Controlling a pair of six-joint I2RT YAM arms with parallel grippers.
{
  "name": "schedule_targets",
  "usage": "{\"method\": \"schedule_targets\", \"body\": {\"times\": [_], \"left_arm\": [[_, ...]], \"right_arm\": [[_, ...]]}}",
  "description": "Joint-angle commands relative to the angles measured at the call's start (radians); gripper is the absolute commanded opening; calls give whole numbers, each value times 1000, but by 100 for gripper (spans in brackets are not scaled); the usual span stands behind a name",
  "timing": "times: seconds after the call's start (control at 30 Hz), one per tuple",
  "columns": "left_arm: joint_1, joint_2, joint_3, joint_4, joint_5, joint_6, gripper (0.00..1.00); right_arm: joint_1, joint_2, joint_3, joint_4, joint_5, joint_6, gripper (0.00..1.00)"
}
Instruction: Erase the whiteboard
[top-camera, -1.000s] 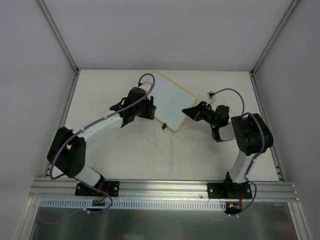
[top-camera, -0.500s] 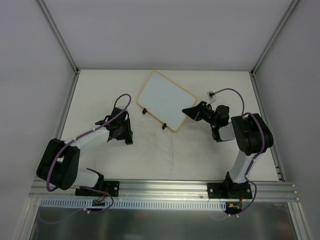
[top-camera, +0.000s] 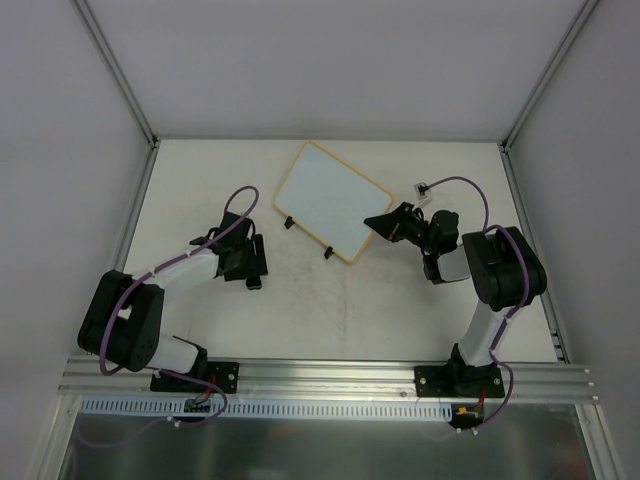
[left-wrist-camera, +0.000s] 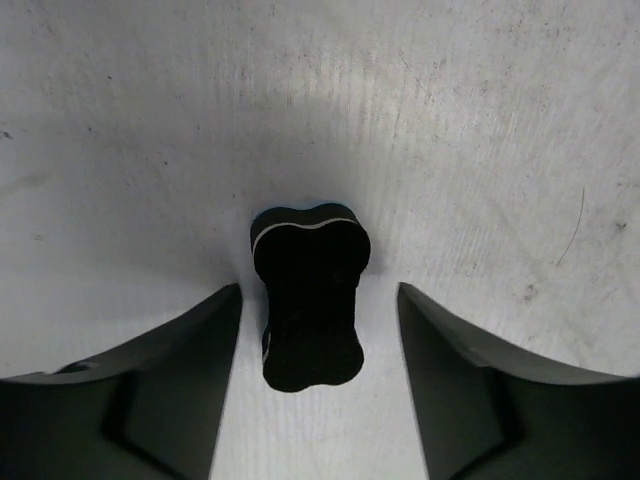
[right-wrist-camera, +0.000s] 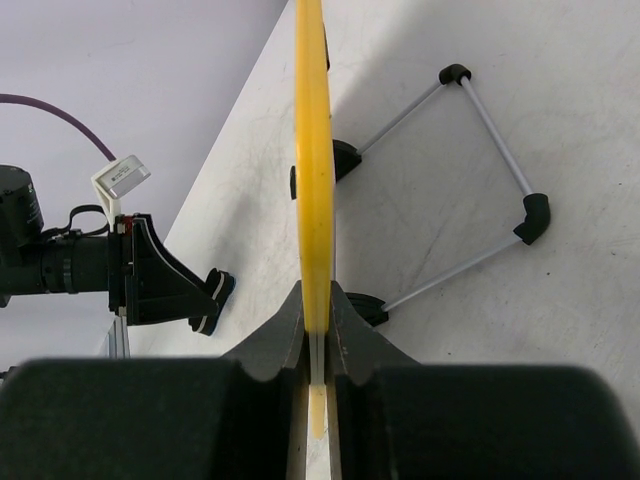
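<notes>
While right hand (top-camera: 378, 222) pinches whiteboard (top-camera: 328, 195) edge | left hand (top-camera: 256, 265) — spread astride eraser (left-wrist-camera: 308, 310)

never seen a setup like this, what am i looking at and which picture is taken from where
These are two robot arms bolted to the near edge of a table. The overhead picture looks down from above and behind them, with the left arm on the left. The other two pictures come from a small camera on each wrist.

The right gripper is shut on the edge of a standing whiteboard. In its wrist picture, the board is the yellow strip seen edge-on.

The left gripper is open and low over the table. A small black eraser lies between its fingers, not gripped.
</notes>
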Motion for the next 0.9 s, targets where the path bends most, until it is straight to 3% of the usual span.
{"method": "schedule_targets", "body": {"times": [0.0,0.27,0.4,0.87], "left_arm": [[11,-5,8,-42,1,-6,70],[11,-100,-9,-53,-31,-17,78],[11,-153,-21,-59,-42,-22,89],[11,-207,-46,-62,-59,-28,99]], "right_arm": [[20,-23,7,223,-41,-35,9],[20,-18,8,223,-42,-35,11],[20,-18,10,223,-39,-35,24],[-9,-21,-4,223,-21,-19,50]]}}
